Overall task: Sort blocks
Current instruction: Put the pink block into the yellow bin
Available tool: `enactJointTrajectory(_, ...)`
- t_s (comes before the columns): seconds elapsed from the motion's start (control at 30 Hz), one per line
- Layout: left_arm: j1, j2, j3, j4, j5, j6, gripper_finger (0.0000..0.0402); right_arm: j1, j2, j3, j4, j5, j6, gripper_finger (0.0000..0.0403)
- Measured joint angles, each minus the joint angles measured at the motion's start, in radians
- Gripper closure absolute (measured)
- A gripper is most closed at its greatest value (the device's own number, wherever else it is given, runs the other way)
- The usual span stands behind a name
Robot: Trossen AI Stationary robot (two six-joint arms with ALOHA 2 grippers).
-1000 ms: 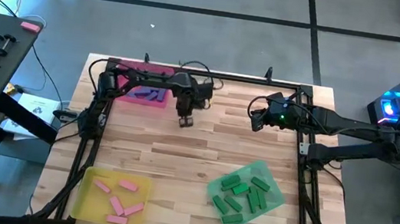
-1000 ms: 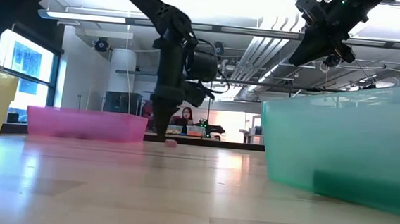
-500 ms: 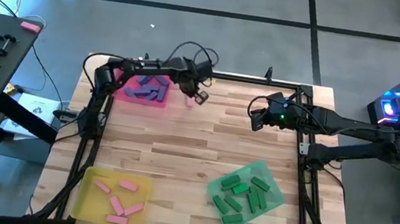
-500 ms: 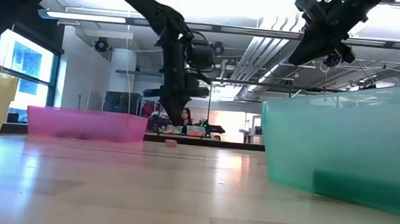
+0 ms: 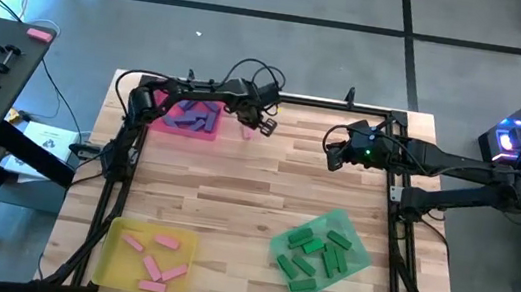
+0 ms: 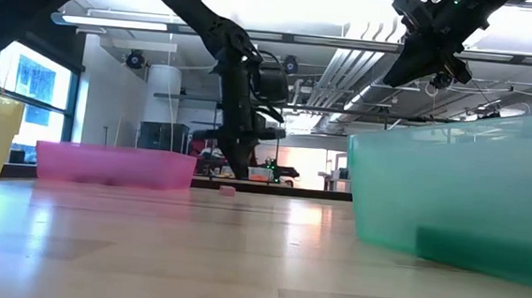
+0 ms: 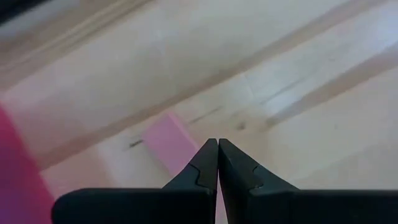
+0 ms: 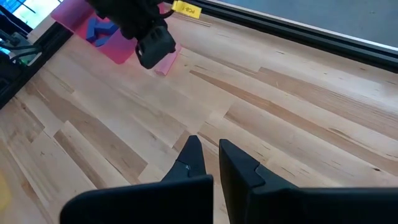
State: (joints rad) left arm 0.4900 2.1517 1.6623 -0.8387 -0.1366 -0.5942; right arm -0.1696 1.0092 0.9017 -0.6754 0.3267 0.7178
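Observation:
A pink block (image 5: 245,132) (image 7: 169,142) lies flat on the wood table next to the pink tray (image 5: 209,135), which holds purple-blue blocks (image 5: 194,115). My left gripper (image 5: 263,124) (image 7: 217,143) is shut and points down just above the table, beside the pink block, with nothing in it. In the low view its tip (image 6: 241,174) hangs a little above the block (image 6: 228,191). My right gripper (image 5: 332,157) (image 8: 210,149) is shut and waits high at the table's far right. Pink blocks lie in the yellow tray (image 5: 106,267), green ones in the green tray (image 5: 357,241).
The yellow tray stands at the near left and the green tray at the near right. Bare wood (image 5: 255,191) lies between the trays in the middle. A black frame (image 5: 277,96) runs along the table's far edge close behind my left gripper.
My left gripper has moved toward the table's far edge and slightly right, away from the middle, and has rolled about its own axis while staying shut. The pink block has stayed where it lay. My right arm has kept still.

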Motion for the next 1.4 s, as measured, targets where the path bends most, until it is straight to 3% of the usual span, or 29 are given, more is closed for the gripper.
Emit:
enactJointTrajectory(0.33,-0.014,-0.004,-0.033,-0.053,-0.135,-0.093,0.0401,0.0,0.0,0.0,0.0,0.0,0.0,0.0403)
enactJointTrajectory(0.8,-0.036,-0.037,-0.073,-0.007,-0.17,-0.108,0.0401,0.0,0.0,0.0,0.0,0.0,-0.011,0.0403)
enactJointTrajectory(1.2,-0.078,-0.02,-0.079,0.033,-0.122,-0.11,0.0401,0.0,0.0,0.0,0.0,-0.001,-0.011,0.0403)
enactJointTrajectory(1.4,-0.08,-0.025,-0.079,0.028,-0.165,-0.12,0.0401,0.0,0.0,0.0,0.0,-0.001,-0.01,0.0403)
